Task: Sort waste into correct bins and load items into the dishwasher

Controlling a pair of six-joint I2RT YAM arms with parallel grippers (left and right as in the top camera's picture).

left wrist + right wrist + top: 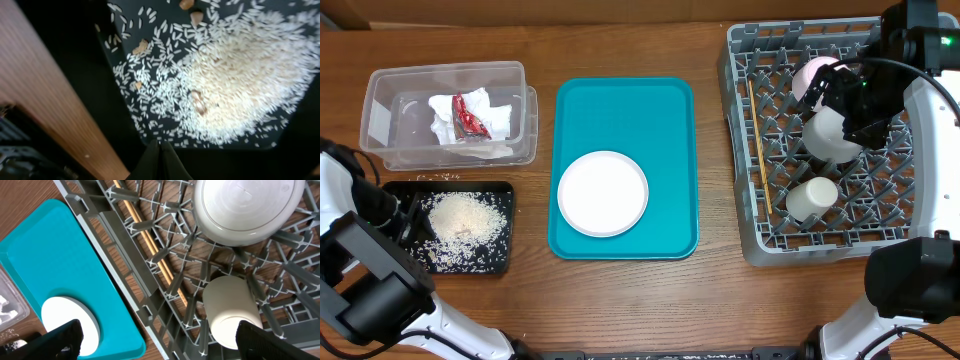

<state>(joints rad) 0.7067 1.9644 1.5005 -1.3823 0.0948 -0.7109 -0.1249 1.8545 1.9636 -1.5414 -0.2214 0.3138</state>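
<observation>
The round pale plate (603,193) lies on the teal tray (670,120); it also shows in the right wrist view (65,315). The grey dish rack (745,215) holds a grey-white bowl (830,140), a white cup (812,198), a small pink dish (815,72) and wooden chopsticks (757,130). My right gripper (847,95) is open and empty above the rack (160,345), over the bowl (247,207) and cup (230,305). My left gripper (408,212) is shut and empty (160,150) at the left edge of the black tray (490,262), which holds a rice pile (240,85).
The clear tub (380,110) at the back left holds crumpled white napkins (498,118) and a red wrapper (472,118). A few rice grains lie on the wood beside the black tray. Brown crumbs (199,102) sit among the rice.
</observation>
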